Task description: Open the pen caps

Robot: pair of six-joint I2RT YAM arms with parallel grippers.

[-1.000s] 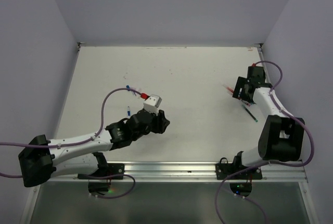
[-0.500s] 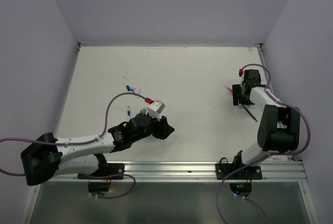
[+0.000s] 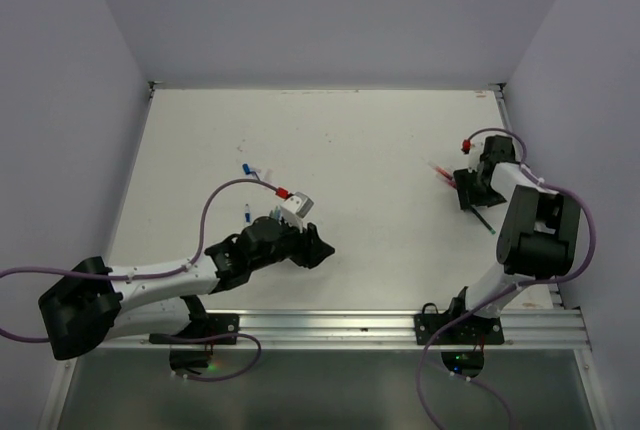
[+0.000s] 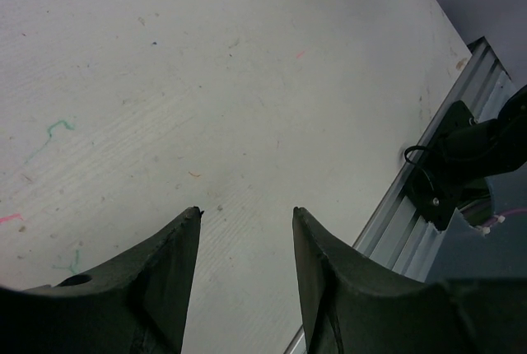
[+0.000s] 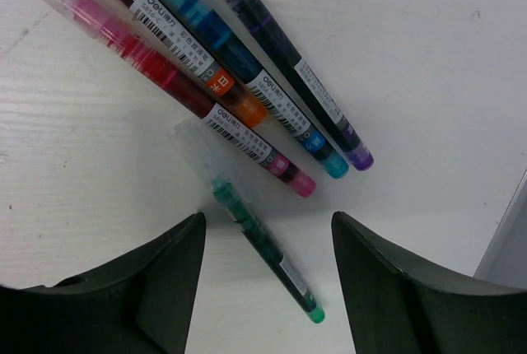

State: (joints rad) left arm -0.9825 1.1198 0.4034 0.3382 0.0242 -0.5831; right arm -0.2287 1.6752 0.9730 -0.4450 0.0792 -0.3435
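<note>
Several pens lie fanned on the table in the right wrist view: a pink one (image 5: 173,82), an orange-banded one (image 5: 198,66), a teal one (image 5: 247,66) and a purple one (image 5: 280,58), with clear sleeves at their upper-left ends. A green pen (image 5: 263,243) with a clear cap (image 5: 191,142) lies between my right gripper's (image 5: 268,222) open fingers. In the top view the right gripper (image 3: 468,195) sits over these pens (image 3: 483,218). Two small blue pieces (image 3: 245,168) lie at the left. My left gripper (image 4: 247,210) is open and empty, raised over bare table (image 3: 318,248).
The metal rail (image 4: 428,206) at the table's near edge lies on the near side of the left gripper, and the right arm's base (image 3: 450,325) is bolted there. Purple cables loop off both arms. Grey walls enclose the table on three sides.
The left gripper has slid a little toward the near edge and right. The right wrist has turned and settled over the pens, its arm folding more upright.
</note>
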